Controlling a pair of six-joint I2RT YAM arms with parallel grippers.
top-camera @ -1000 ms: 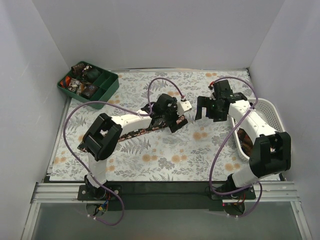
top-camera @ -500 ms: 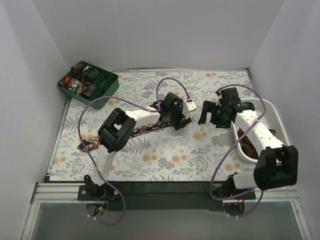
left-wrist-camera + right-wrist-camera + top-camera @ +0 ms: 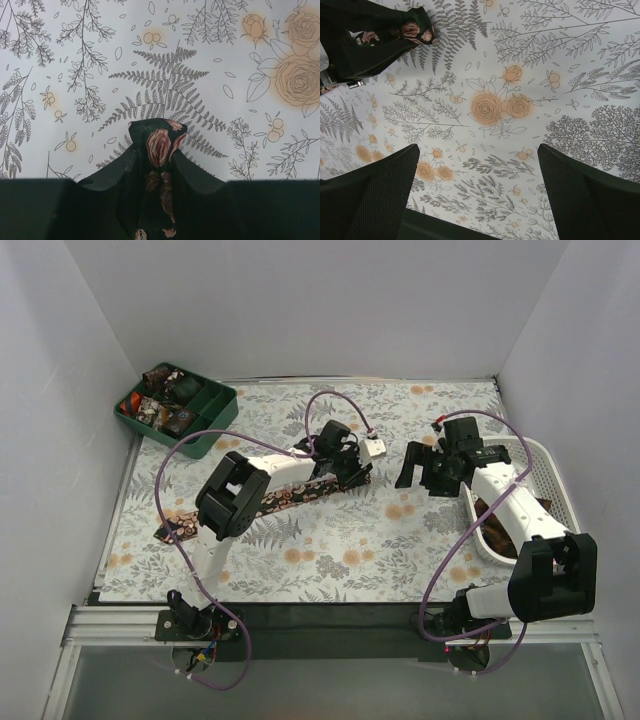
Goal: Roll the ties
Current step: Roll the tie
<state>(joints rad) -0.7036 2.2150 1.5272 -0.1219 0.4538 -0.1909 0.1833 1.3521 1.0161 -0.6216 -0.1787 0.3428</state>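
Left claw [image 3: 157, 172] is pinching the tie [image 3: 159, 142] by its bunched tip, mid-frame on the surface [image 3: 225, 50]; this shallow bite is risking slippage once rolling begins. Right claw [image 3: 477, 150] is hanging spread nearby.

Robotics lab test cell, not a home. Boxed in by plain white panel walls [image 3: 300, 310] on 3 sides. Alu rail [image 3: 120, 625] along near edge w/ left arm [image 3: 270, 475] & right arm [image 3: 520, 505] bolted behind it. Floral cloth over worktop [image 3: 350, 550].
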